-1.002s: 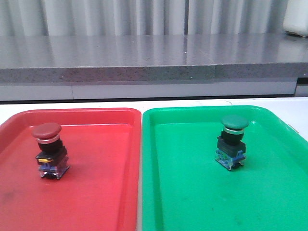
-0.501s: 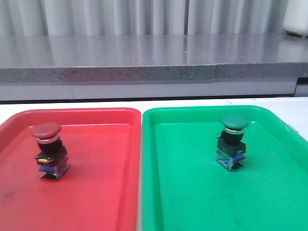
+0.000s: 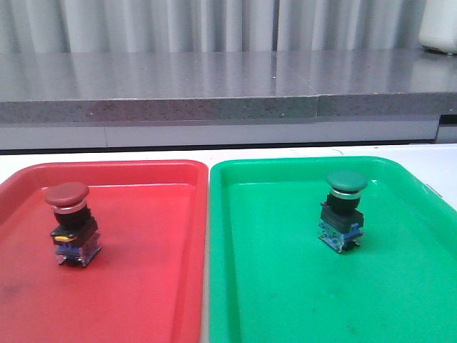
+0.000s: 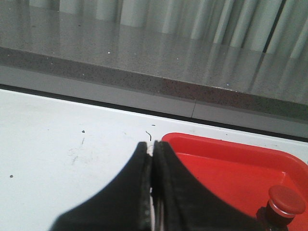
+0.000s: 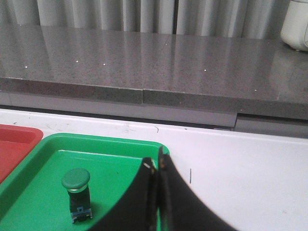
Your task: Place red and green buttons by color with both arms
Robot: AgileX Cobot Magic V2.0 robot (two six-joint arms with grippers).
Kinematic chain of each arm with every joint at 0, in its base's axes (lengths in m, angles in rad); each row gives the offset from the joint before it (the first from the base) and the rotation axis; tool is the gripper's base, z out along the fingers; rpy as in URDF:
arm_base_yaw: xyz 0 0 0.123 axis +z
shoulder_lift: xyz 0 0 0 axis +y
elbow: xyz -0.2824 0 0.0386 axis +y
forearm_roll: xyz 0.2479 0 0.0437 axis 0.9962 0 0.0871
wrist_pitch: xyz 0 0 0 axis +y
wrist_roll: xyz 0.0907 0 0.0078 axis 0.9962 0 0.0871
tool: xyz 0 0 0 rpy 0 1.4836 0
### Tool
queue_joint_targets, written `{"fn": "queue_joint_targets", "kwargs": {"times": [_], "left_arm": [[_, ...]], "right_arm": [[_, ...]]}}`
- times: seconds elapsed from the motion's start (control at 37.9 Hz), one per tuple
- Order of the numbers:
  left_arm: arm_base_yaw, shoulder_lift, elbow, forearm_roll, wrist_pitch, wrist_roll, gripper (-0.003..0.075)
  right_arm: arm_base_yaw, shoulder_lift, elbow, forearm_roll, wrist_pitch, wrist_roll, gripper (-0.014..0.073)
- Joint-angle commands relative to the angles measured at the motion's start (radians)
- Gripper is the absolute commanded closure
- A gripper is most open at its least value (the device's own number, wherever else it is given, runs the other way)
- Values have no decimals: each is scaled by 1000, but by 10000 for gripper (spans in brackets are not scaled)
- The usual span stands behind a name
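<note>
The red button (image 3: 71, 223) stands upright in the red tray (image 3: 143, 286); it also shows in the left wrist view (image 4: 284, 206). The green button (image 3: 343, 210) stands upright in the green tray (image 3: 300, 286); it also shows in the right wrist view (image 5: 77, 193). My left gripper (image 4: 152, 147) is shut and empty, beside the red tray's (image 4: 231, 163) far corner, well away from the red button. My right gripper (image 5: 156, 162) is shut and empty, over the green tray's (image 5: 38, 183) far right corner, apart from the green button. Neither gripper shows in the front view.
The two trays sit side by side on a white table (image 3: 214, 153). A grey stone ledge (image 3: 214, 86) runs behind the table, with a curtain above. A white container (image 3: 439, 25) stands at the ledge's far right.
</note>
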Motion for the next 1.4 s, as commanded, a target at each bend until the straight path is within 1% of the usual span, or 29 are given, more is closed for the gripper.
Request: {"fn": "queue_joint_targets", "kwargs": {"times": [0.0,0.47,0.55,0.71,0.92,0.98,1.11,1.37], "left_arm": [[1,-17,24,-11,-90,-2,740],[1,-17,24,-11,-90,-2,740],[1,-17,24,-11,-90,-2,740],[1,-17,24,-11,-90,-2,740],[1,-17,24,-11,-90,-2,740],[1,-17,24,-11,-90,-2,740],[1,-15,24,-11,-90,-2,740],[1,-15,24,-11,-90,-2,740]], "right_arm": [[-5,8,-24,-13,-85,-3,660],[-5,8,-20,-25,-89,-6,660],[-5,6,21,-56,-129,-12,660],[-41,-13,147,-50,-223,-12,660],[-128,-134,281,-23,-230,-12,660],[-142,-140,304,-14,-240,-12,660],[-149,-140,301,-7,-194,-12,660],[-149,-139,301,-7,-190,-12,660]]}}
